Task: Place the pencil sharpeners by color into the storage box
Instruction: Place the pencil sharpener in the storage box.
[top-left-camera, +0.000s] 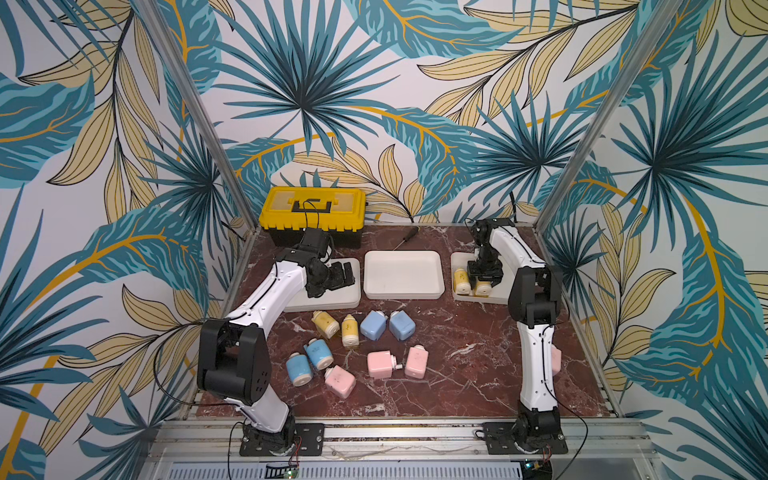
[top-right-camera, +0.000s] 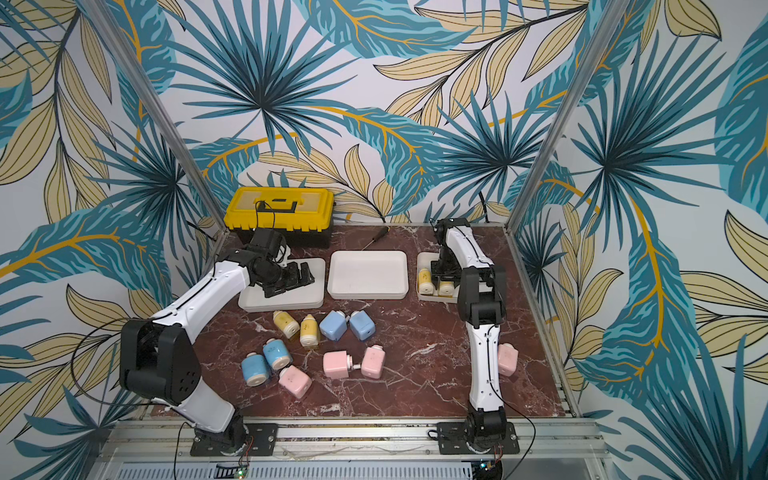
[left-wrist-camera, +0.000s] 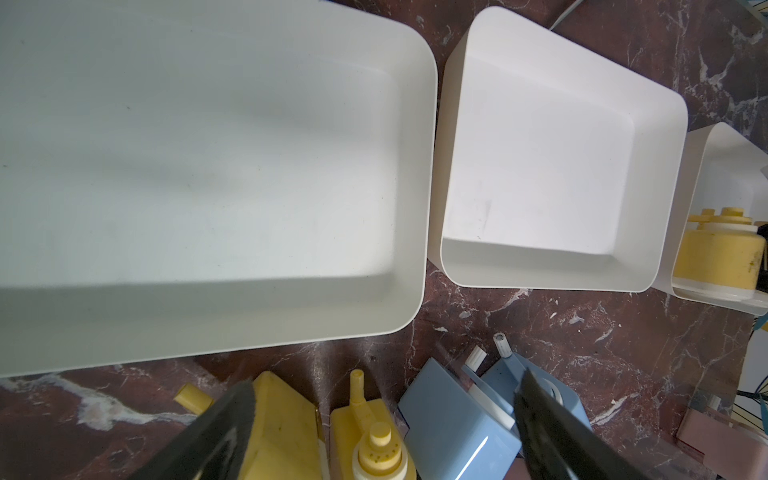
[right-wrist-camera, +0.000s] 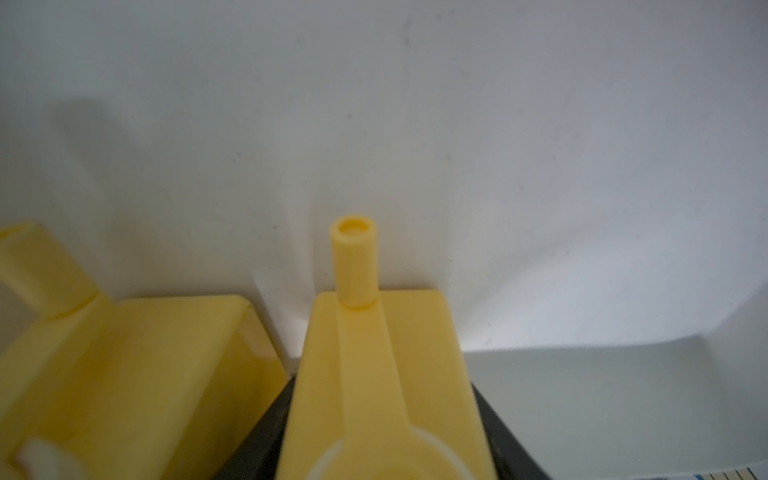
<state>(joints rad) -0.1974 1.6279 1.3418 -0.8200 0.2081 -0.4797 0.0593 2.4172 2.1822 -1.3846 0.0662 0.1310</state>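
While left fingers (left-wrist-camera: 224, 432) gape, right fingers (right-wrist-camera: 494, 419) flank a pale-yellow sharpener (right-wrist-camera: 374, 374); grip unclear.

Top views: we look down from high in front onto the whole table (top-left-camera: 478, 357); both share it
Left wrist: close above white trays (left-wrist-camera: 415, 166)
Right wrist: inside right tray (right-wrist-camera: 540, 124), very near

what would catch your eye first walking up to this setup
The scatter of pastel pencil sharpeners in yellow, blue and pink on the dark red marble table, in front of three white trays. Behind them, a yellow toolbox sits at the back left against loud palm-leaf walls.
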